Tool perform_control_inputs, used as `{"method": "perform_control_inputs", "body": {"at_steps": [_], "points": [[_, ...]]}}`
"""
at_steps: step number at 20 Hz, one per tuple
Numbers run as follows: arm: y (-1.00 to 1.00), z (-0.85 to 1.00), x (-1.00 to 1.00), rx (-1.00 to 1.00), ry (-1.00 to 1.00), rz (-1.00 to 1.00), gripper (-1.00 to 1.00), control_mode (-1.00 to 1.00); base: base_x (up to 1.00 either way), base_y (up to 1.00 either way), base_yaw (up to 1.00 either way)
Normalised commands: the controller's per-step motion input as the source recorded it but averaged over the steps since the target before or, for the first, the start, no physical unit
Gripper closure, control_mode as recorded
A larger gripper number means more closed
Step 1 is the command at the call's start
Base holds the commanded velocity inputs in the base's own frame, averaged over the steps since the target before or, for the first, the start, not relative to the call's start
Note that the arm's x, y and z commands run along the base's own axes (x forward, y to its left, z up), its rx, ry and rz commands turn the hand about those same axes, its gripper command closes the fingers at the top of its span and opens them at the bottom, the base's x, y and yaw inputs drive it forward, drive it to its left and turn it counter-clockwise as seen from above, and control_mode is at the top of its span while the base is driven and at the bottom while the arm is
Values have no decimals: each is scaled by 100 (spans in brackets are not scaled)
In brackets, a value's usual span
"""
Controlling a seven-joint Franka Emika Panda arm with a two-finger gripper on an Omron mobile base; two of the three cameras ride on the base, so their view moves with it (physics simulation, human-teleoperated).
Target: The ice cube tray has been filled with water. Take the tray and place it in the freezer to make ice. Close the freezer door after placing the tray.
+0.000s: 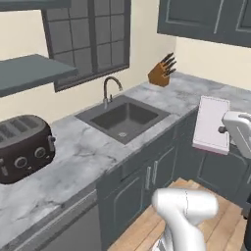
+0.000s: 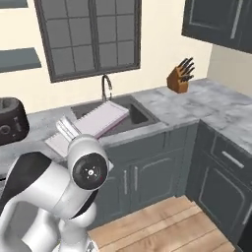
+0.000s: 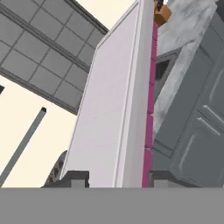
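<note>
Pink-rimmed ice cube tray (image 3: pixel 113 109) sits clamped edgewise between your gripper (image 3: pixel 114 178) fingertips, lifted off the counter (image 1: pixel 73 157); it looks thin, stiff, water-filled, so keep it level and grip mid-edge.

The toaster (image 1: pixel 22 147) stands on the counter (image 1: pixel 83 162) left of the sink (image 1: pixel 122 117); the knife block (image 1: pixel 161 71) sits far right. The ice cube tray (image 1: pixel 212 123) hangs right of the sink, off the counter.

Toaster (image 1: pixel 22 147), sink (image 1: pixel 122 120), knife block (image 1: pixel 161 71)
</note>
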Motion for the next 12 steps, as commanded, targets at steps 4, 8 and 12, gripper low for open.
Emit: {"method": "perform_control_inputs", "body": {"at_steps": [4,8,12], "points": [[0,0,0,0,0,0,100,100,-1,5,-95],[0,0,0,0,0,0,100,100,0,30,-88],[0,0,0,0,0,0,100,100,0,47,-83]]}}
